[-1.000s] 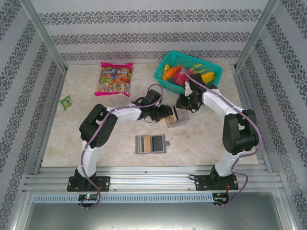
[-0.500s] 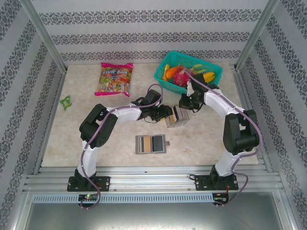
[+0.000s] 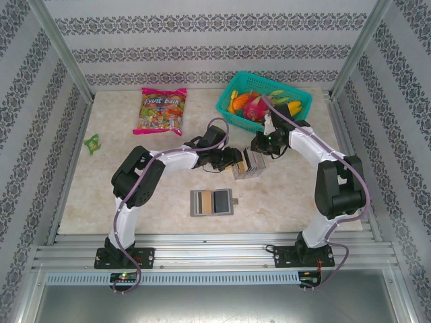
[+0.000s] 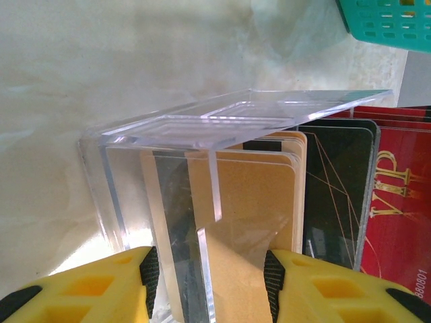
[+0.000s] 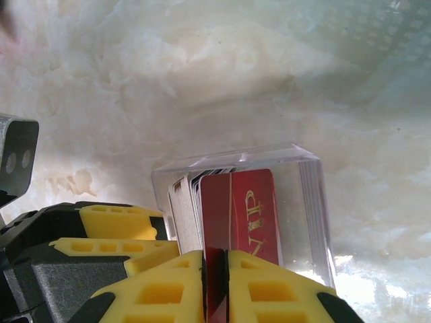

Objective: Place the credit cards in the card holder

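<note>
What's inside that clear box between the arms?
Cards standing on edge in the clear box: tan card, black card, and a red VIP card at the right gripper, which hides that card's near end.

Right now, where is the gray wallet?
In the top view, the gray wallet lies open and flat on the table, centre front, just nearer the robot's bases than the clear box.
</note>
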You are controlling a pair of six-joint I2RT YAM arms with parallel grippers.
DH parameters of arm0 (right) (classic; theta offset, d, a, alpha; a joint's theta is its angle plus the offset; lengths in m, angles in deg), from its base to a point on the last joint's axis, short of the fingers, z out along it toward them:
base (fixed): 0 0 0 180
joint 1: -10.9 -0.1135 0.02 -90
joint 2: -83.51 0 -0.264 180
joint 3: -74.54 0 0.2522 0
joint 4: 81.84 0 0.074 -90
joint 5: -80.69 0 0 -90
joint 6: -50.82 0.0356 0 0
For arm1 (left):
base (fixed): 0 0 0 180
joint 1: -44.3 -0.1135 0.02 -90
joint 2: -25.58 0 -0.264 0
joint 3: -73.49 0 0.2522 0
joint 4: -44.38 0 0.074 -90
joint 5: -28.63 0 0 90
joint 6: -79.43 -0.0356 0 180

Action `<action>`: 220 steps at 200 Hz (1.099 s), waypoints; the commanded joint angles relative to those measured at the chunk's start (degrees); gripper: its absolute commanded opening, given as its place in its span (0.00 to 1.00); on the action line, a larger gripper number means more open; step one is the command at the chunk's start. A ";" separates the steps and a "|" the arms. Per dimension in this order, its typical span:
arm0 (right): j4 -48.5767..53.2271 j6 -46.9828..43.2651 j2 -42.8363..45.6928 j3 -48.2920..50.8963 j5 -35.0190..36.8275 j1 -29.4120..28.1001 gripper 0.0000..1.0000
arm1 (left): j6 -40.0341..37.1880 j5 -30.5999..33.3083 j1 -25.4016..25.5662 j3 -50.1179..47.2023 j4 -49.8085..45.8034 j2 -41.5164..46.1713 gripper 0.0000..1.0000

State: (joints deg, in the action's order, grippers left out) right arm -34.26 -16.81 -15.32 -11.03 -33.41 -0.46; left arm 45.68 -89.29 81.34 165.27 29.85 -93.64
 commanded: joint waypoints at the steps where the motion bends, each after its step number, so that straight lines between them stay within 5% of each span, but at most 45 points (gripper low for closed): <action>1: -0.95 1.35 1.25 0.62 -5.73 -0.49 0.17 | 0.88 -1.83 0.49 2.05 1.63 -1.17 0.49; 159: -2.02 1.71 1.46 1.59 -9.11 1.24 0.08 | 0.79 -2.31 0.67 2.20 1.56 -1.24 0.49; 220: 0.32 0.04 3.81 2.11 -5.15 3.00 0.05 | 0.71 -2.48 0.67 2.53 1.50 -1.41 0.49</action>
State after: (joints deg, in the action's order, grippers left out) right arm -34.85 -16.62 -14.36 -9.90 -36.23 2.45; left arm 45.68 -89.58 81.34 165.38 29.82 -93.64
